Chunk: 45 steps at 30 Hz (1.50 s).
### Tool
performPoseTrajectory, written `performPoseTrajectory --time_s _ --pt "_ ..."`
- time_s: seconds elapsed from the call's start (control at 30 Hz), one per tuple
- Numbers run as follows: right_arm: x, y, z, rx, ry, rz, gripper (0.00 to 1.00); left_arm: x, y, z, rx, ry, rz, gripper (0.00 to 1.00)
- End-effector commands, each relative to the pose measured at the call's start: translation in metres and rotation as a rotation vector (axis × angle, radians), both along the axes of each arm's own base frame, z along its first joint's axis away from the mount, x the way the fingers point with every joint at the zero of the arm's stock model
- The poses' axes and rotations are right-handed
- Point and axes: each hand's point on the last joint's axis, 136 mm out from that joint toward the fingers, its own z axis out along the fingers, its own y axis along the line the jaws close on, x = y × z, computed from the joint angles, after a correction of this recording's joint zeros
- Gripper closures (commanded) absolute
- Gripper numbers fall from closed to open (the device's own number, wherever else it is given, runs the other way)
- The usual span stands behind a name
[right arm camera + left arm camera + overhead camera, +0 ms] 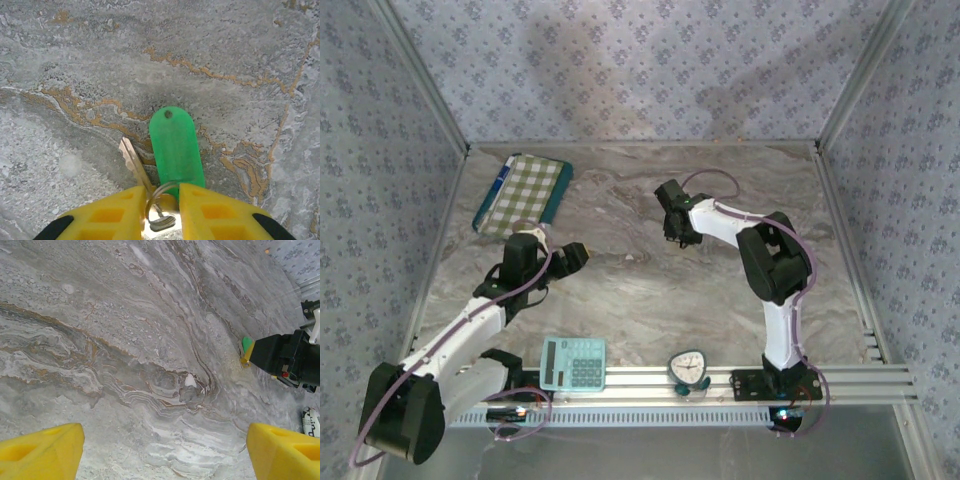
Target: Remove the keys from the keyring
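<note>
We are only beginning: our right gripper (161, 201) is pinching narrowly on the silver wire keyring (159, 192), well beyond the teal calculator (573, 363), its bright-green flat plastic key tag (176, 150) and brass key (132, 159) both attached, while our left gripper (165, 450) is hanging wide open.

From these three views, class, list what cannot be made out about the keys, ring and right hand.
Right wrist view: the right hand hides the lower ring and the head of the key between its fingers, and the bottom edge cuts them off; whether it grips the ring is unclear.
Left wrist view: the right hand covers all but a corner of the green tag.
Top view: the right hand hides the key and ring.
</note>
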Motion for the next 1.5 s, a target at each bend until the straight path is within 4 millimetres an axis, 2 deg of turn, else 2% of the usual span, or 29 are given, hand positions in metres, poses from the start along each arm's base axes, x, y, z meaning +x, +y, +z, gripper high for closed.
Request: performPoseTrajectory --time_s 0.0,0.23,0.37,0.47,0.63,0.73,0.87,1.07,1.2,1.33,1.4,1.47 --pt "-0.005 -0.013 0.015 -0.009 -0.027 -0.037 0.81 -0.003 0.002 -0.003 0.002 0.003 0.009 0.15" --pt "-0.009 -0.019 0.016 -0.016 -0.026 -0.039 0.92 -0.003 0.001 -0.002 -0.001 -0.003 0.009 0.15" --pt "-0.010 -0.021 0.025 -0.020 -0.042 -0.025 0.97 -0.004 0.001 -0.001 -0.006 -0.001 0.010 0.15" --pt "-0.013 -0.018 0.040 -0.003 -0.058 0.013 0.98 -0.003 0.001 0.003 -0.009 -0.008 0.009 0.15" --pt "-0.022 -0.001 0.089 0.076 -0.104 0.215 1.00 0.002 -0.005 0.025 -0.017 -0.046 -0.019 0.14" --pt "-0.029 0.009 0.118 0.124 -0.112 0.334 1.00 0.008 -0.010 0.047 -0.016 -0.083 -0.047 0.14" --pt "-0.039 0.026 0.167 0.236 -0.177 0.494 1.00 0.018 -0.024 0.084 -0.029 -0.140 -0.121 0.14" --pt "-0.061 0.045 0.237 0.393 -0.282 0.700 1.00 0.021 -0.062 0.153 -0.111 -0.265 -0.345 0.29" --pt "-0.079 0.055 0.274 0.458 -0.337 0.835 1.00 0.014 -0.082 0.201 -0.164 -0.384 -0.509 0.37" --pt "-0.098 0.065 0.300 0.534 -0.363 0.950 1.00 -0.001 -0.095 0.233 -0.206 -0.479 -0.651 0.42" --pt "-0.107 0.069 0.311 0.575 -0.379 0.995 1.00 -0.013 -0.103 0.246 -0.231 -0.520 -0.737 0.51" --pt "-0.114 0.073 0.320 0.610 -0.388 1.034 1.00 -0.024 -0.111 0.256 -0.239 -0.548 -0.812 0.53"
